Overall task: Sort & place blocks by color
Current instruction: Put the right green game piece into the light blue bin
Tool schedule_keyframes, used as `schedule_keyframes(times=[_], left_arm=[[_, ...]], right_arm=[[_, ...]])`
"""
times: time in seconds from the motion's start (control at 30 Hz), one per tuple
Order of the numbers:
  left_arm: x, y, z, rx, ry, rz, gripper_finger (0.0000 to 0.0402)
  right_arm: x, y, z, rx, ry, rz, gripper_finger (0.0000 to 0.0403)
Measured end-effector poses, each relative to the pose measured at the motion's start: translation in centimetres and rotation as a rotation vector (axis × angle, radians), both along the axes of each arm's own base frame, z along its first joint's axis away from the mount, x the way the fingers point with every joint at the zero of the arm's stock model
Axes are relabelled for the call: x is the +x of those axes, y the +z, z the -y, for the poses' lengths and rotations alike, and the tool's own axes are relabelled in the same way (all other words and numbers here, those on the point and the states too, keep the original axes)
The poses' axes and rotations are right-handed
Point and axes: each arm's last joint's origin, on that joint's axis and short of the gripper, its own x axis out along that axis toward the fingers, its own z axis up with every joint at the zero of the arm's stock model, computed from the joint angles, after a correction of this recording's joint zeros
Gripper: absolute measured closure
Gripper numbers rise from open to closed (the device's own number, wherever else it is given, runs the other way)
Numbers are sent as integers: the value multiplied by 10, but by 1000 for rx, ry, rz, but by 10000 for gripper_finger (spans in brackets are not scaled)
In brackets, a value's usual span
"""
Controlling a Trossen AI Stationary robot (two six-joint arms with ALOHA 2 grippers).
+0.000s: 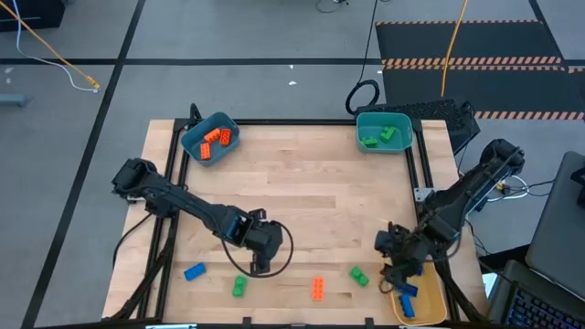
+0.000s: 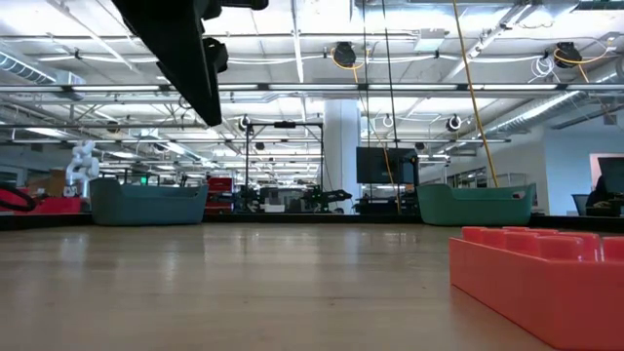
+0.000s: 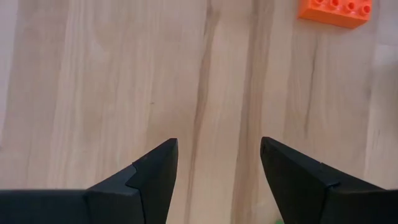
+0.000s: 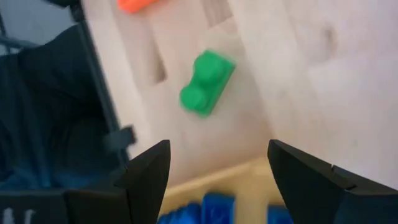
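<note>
Four blocks lie on the wooden table near its near edge: a blue one (image 1: 194,271), a green one (image 1: 239,286), an orange one (image 1: 318,289) and a second green one (image 1: 358,275). My left gripper (image 1: 261,265) is open and empty over bare wood (image 3: 217,146), just right of the first green block. The orange block (image 3: 336,11) lies to the right of it. My right gripper (image 1: 395,272) is open and empty (image 4: 217,149), above the yellow bin's (image 1: 430,306) left rim. The second green block (image 4: 207,83) lies just to its left.
A blue bin (image 1: 211,139) holding orange blocks stands at the far left. A teal bin (image 1: 384,132) holding green blocks stands at the far right. The yellow bin at the near right corner holds blue blocks (image 4: 214,208). The orange block (image 2: 536,283) looms close in the low view.
</note>
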Motion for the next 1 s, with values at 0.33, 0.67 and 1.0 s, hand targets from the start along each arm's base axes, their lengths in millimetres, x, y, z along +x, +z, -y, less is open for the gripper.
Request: schedule_keyframes(times=[0.33, 0.67, 1.0], left_arm=[[11, 1, -25, 37, 67, 38, 170], [13, 1, -30, 38, 83, 38, 170], [13, 1, -30, 36, 85, 38, 170]], right_arm=[[41, -41, -2, -11, 54, -140, 140], [57, -54, -11, 39, 59, -103, 140], [67, -59, -6, 12, 53, -65, 140]])
